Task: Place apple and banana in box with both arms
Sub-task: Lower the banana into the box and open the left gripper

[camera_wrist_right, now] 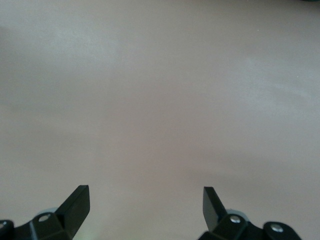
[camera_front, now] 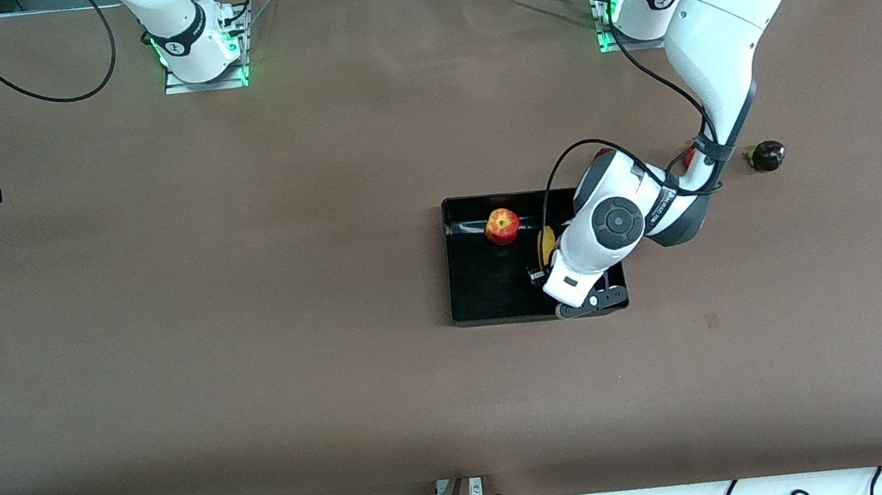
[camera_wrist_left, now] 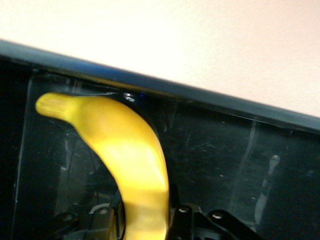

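1. The black box (camera_front: 488, 292) sits on the brown tabletop (camera_front: 253, 344), toward the left arm's end of it.
2. The apple (camera_front: 502, 226), red with pale yellow patches, lies inside the box close to the wall farthest from the front camera.
3. The banana (camera_wrist_left: 125, 150) is also within the box; in the front view only a short yellow stretch of it shows beside the left arm's wrist, nearer to that camera than the apple and apart from it.
4. The left gripper (camera_wrist_left: 150, 220) is down inside the box with the banana running between its fingers. They stand about the fruit, but whether they clamp it or are letting go I cannot tell, since the contact is hidden at the edge of the left wrist view.
5. The banana's tip lies close to the box's glossy wall.
6. The right gripper (camera_wrist_right: 146, 205) waits over bare tabletop at the right arm's end, well apart from the box, its fingers (camera_wrist_right: 77, 202) spread wide and holding nothing.
7. A small dark round fruit (camera_front: 767, 155) with a green stem end lies on the tabletop outside the box, beside the left arm.
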You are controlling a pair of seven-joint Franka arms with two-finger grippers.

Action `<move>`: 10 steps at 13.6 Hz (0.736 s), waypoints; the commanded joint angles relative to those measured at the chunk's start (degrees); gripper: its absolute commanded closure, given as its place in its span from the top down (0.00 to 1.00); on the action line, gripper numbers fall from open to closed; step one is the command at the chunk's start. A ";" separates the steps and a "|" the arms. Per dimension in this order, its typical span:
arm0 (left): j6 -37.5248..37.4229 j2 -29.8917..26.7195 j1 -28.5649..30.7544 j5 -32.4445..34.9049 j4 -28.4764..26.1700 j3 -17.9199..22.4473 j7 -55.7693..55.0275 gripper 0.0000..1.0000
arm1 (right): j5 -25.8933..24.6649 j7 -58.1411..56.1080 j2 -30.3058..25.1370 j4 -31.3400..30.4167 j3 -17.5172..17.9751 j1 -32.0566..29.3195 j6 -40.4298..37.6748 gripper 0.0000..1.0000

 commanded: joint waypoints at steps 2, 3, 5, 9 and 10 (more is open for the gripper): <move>-4.28 -1.16 0.60 1.61 0.90 -0.36 -3.23 1.00 | -0.14 0.36 0.23 0.94 0.79 -0.81 -0.97 1.00; -8.31 -2.65 0.69 1.52 1.87 -0.45 -3.24 1.00 | -0.14 0.36 0.23 0.94 0.79 -0.81 -0.97 1.00; -18.41 -7.04 2.09 0.38 4.94 -0.71 -2.54 1.00 | -0.14 0.36 0.23 0.94 0.78 -0.81 -0.97 1.00; -28.36 -17.41 4.90 -4.28 5.74 -0.71 -2.19 1.00 | -0.14 0.36 0.23 0.94 0.78 -0.89 -0.97 1.00; -30.56 -19.96 6.30 -4.28 5.74 -0.71 -1.23 1.00 | -0.14 0.36 0.23 0.94 0.78 -0.89 -0.97 1.00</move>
